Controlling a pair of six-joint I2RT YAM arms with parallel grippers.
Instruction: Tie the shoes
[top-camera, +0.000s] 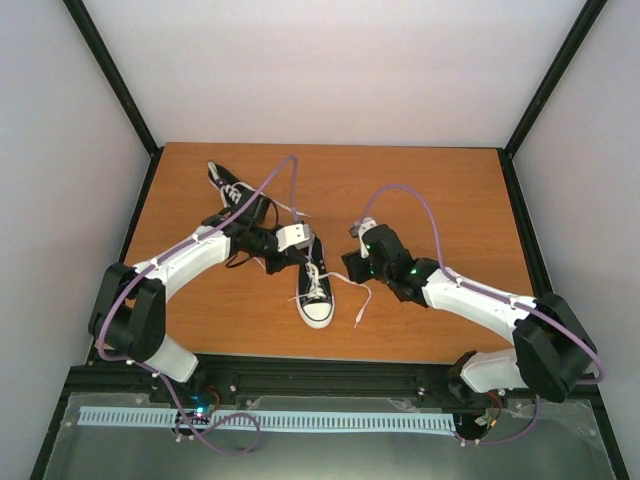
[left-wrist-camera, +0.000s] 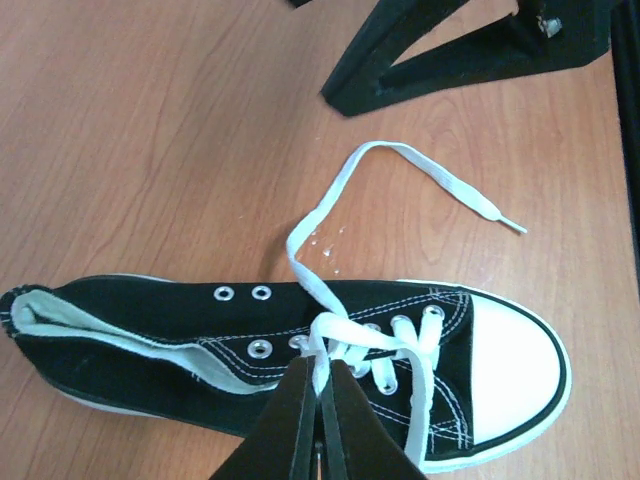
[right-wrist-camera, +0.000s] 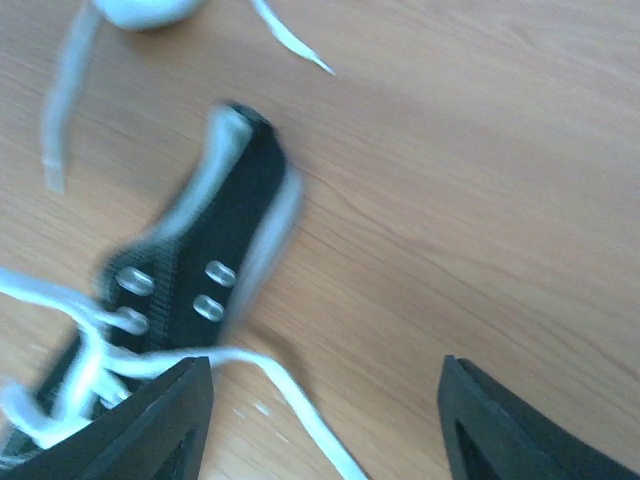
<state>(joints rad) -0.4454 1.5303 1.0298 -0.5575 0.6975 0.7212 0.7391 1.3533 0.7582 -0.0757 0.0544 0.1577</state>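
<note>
One black sneaker with a white toe cap (top-camera: 314, 292) lies mid-table, toe toward the near edge. It fills the left wrist view (left-wrist-camera: 300, 350), toe to the right. My left gripper (left-wrist-camera: 322, 375) is shut on a loop of its white lace over the eyelets; in the top view it (top-camera: 308, 256) is over the shoe's tongue. The other lace end (left-wrist-camera: 400, 150) lies loose on the table. My right gripper (right-wrist-camera: 325, 415) is open just right of that shoe (right-wrist-camera: 190, 270), with a lace strand (right-wrist-camera: 300, 405) lying on the table below its fingers. The second sneaker (top-camera: 232, 190) lies at the back left.
The wooden table (top-camera: 450, 200) is bounded by black frame posts and white walls. My right gripper's fingers (left-wrist-camera: 440, 50) show at the top of the left wrist view. The right wrist view is blurred.
</note>
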